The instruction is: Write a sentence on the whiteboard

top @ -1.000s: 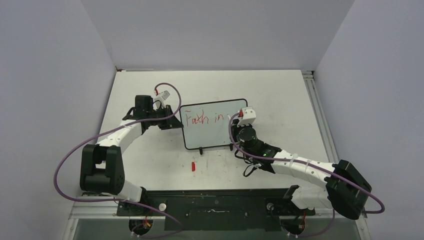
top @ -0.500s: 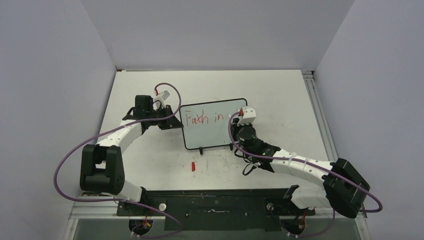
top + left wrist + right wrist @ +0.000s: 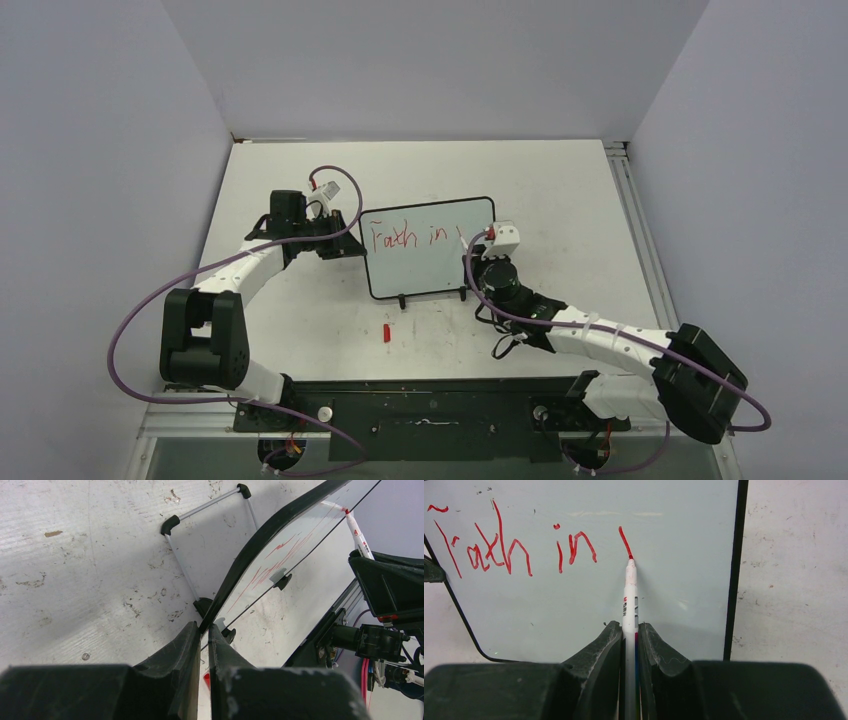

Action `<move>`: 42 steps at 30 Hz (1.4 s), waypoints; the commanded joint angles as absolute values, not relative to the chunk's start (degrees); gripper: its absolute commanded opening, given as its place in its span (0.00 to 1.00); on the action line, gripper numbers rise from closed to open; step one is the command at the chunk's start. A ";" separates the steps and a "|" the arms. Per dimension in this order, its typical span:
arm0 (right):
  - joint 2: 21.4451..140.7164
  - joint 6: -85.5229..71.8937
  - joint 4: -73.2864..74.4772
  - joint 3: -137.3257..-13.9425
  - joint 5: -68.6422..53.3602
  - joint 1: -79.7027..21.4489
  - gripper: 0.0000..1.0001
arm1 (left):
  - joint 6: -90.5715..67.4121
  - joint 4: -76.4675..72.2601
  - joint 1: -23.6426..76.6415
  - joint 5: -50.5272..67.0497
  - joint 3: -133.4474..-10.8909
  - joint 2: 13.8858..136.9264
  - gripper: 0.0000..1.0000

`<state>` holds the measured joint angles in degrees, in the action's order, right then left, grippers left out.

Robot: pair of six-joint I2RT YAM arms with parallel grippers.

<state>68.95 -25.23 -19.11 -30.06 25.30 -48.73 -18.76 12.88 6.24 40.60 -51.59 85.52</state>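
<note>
Just ahead of the right gripper (image 3: 630, 626), clamped on a marker (image 3: 629, 587), the tip touches the whiteboard (image 3: 684, 580), right of the sentence (image 3: 513, 554) "Faith in". Left gripper (image 3: 204, 628) pinches the whiteboard's frame, closed.

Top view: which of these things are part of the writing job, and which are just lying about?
In the job: whiteboard, red writing, marker, right gripper holding it, left gripper clamping the board's edge.
Lying about: small red piece on the table, perhaps a cap.
</note>
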 commanded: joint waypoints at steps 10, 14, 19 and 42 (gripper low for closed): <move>64.53 -22.56 -17.57 -33.22 26.66 -48.43 0.05 | -18.37 12.65 6.77 41.54 -53.59 83.91 0.05; 65.41 -21.02 -18.37 -34.28 27.41 -48.34 0.05 | -18.37 12.66 6.75 41.51 -53.61 84.02 0.05; 67.38 -19.73 -19.73 -35.38 27.73 -48.04 0.05 | -18.28 12.80 6.77 41.38 -53.61 84.02 0.05; 69.29 -23.02 -19.54 -32.51 25.27 -46.68 0.05 | -18.27 12.83 6.77 41.45 -53.66 83.95 0.05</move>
